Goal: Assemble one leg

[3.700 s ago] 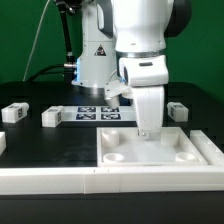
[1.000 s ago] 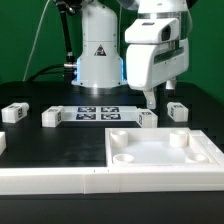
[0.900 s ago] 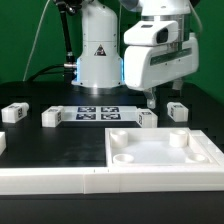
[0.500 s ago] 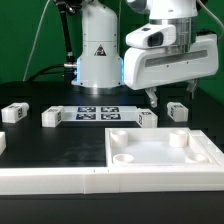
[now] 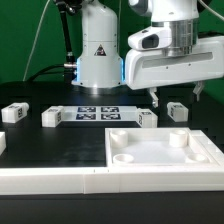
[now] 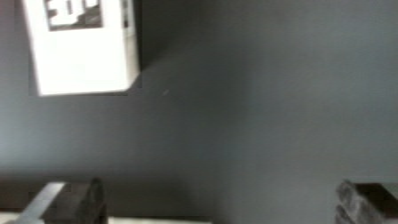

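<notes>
Several legs lie on the black table: two at the exterior view's left (image 5: 14, 113) (image 5: 51, 117), one beside the marker board (image 5: 148, 119), and one at the right (image 5: 178, 110). My gripper (image 5: 175, 97) is open and empty, fingers spread wide, hovering off to one side of the right leg. In the wrist view one leg (image 6: 86, 45) with its black-and-white tag lies on the dark table, away from the open gripper (image 6: 221, 204) and off to one side of it. Nothing is between the fingertips (image 6: 71, 198).
The large white panel (image 5: 150, 157) with round corner sockets lies in front. The marker board (image 5: 97, 113) lies flat behind it. A white rail (image 5: 50, 182) runs along the front edge. The robot base (image 5: 97, 55) stands at the back.
The gripper has lifted off the panel, moved to the exterior view's right and turned about its wrist. Its fingers now hover off to one side of the right leg. The legs have not moved.
</notes>
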Robot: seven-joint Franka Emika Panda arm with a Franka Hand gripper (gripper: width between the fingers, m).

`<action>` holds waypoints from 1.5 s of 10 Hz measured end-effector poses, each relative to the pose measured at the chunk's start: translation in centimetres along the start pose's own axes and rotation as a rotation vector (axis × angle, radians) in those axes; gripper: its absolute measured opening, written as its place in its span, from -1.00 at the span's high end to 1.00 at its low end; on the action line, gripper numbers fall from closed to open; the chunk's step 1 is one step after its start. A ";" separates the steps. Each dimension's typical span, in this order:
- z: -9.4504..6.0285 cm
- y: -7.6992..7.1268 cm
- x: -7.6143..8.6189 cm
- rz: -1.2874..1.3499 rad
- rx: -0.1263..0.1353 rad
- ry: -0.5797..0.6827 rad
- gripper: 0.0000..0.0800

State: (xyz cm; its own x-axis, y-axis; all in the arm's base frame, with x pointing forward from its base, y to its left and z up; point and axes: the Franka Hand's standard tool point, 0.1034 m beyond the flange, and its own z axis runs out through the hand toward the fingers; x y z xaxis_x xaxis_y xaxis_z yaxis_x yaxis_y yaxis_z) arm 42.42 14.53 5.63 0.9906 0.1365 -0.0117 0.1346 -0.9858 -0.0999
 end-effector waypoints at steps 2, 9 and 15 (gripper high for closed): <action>0.3 -1.4 -1.1 -0.027 -0.001 -0.036 -0.62; 0.9 -2.4 -4.0 0.007 0.002 -0.639 -0.62; 4.8 -3.3 -7.6 -0.047 -0.097 -0.922 -0.62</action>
State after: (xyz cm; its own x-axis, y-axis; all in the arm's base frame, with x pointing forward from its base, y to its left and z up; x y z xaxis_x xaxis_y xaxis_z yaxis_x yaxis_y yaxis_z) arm 34.28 17.24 1.32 0.5784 0.1589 -0.8001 0.2165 -0.9756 -0.0373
